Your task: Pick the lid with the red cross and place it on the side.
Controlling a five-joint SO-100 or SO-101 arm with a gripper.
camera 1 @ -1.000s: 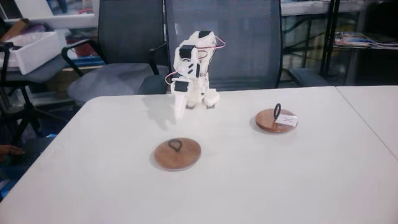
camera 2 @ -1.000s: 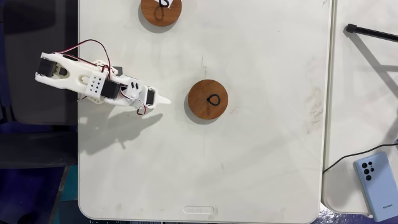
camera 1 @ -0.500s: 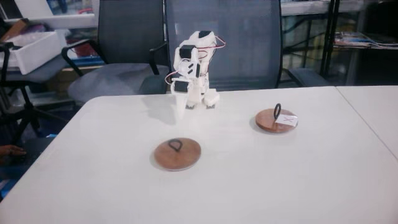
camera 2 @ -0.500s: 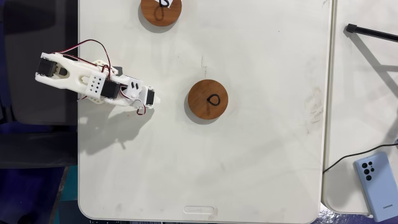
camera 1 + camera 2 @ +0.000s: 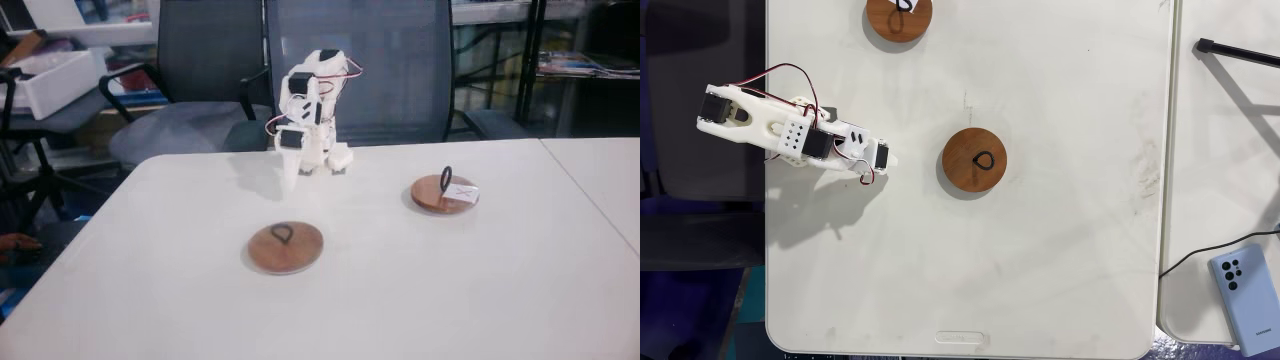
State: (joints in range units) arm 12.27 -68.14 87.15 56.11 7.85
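The lid with the red cross (image 5: pixel 444 194) is a small brown wooden disc with an upright black loop and a white label, lying on the white table (image 5: pixel 420 290) at the right. In the top-down fixed view this lid (image 5: pixel 899 18) sits at the table's top edge, partly cut off. A slightly larger plain brown disc (image 5: pixel 286 248) with a flat black loop lies mid-table, also seen from above (image 5: pixel 974 163). My white gripper (image 5: pixel 288 184) points down near the arm's base, shut and holding nothing. From above, the gripper (image 5: pixel 892 160) is left of the plain disc and well apart from both discs.
Two office chairs (image 5: pixel 360 70) stand behind the table. A second white table (image 5: pixel 1225 150) adjoins on the right in the top-down view, carrying a blue phone (image 5: pixel 1243 285), a cable and a black rod (image 5: pixel 1235 52).
Over the last second the gripper's tip has drawn back a little toward the arm's base, away from the plain disc. Both discs have stayed put.
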